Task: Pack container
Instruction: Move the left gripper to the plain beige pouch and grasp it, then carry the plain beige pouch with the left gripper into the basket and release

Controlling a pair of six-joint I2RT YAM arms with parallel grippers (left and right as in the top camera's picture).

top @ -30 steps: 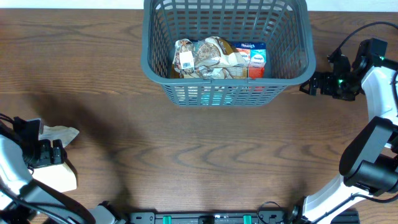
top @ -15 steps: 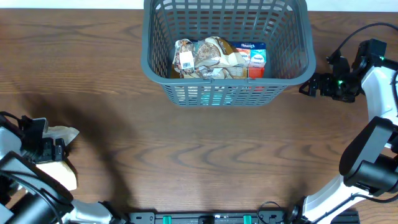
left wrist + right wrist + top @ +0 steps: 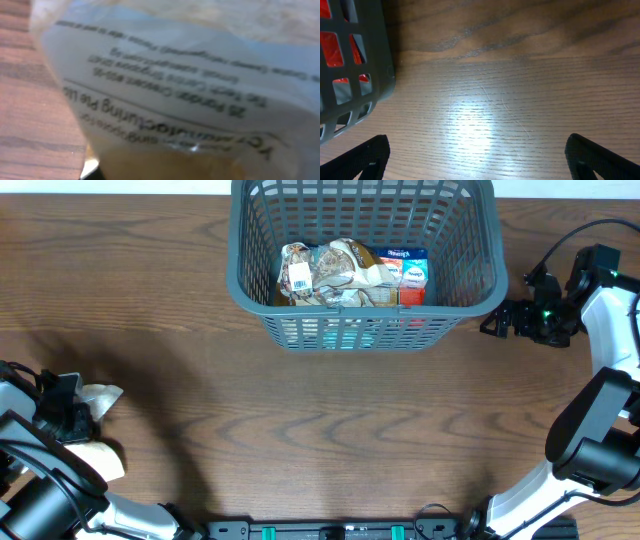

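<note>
The container (image 3: 240,270), a dark grey slotted basket, stands at the back middle of the table, and its corner (image 3: 375,65) shows in the right wrist view. Inside lie crinkled clear packets (image 3: 330,272) and a blue and orange carton (image 3: 412,275). At the far left, my left gripper (image 3: 78,423) sits down over a clear-wrapped cream packet (image 3: 103,394). That packet (image 3: 190,90) fills the left wrist view with printed text and hides the fingers. My right gripper (image 3: 492,323) hovers open just right of the basket, with bare wood between its fingers (image 3: 365,157).
Brown wood table (image 3: 330,420) stretches between the two arms. The right arm's base (image 3: 590,440) stands at the front edge, right of the middle. A black rail (image 3: 330,530) runs along the front edge.
The left arm has shifted slightly down and left over the packet, whose white end has drawn in a little. The right gripper and the basket have stayed put.
</note>
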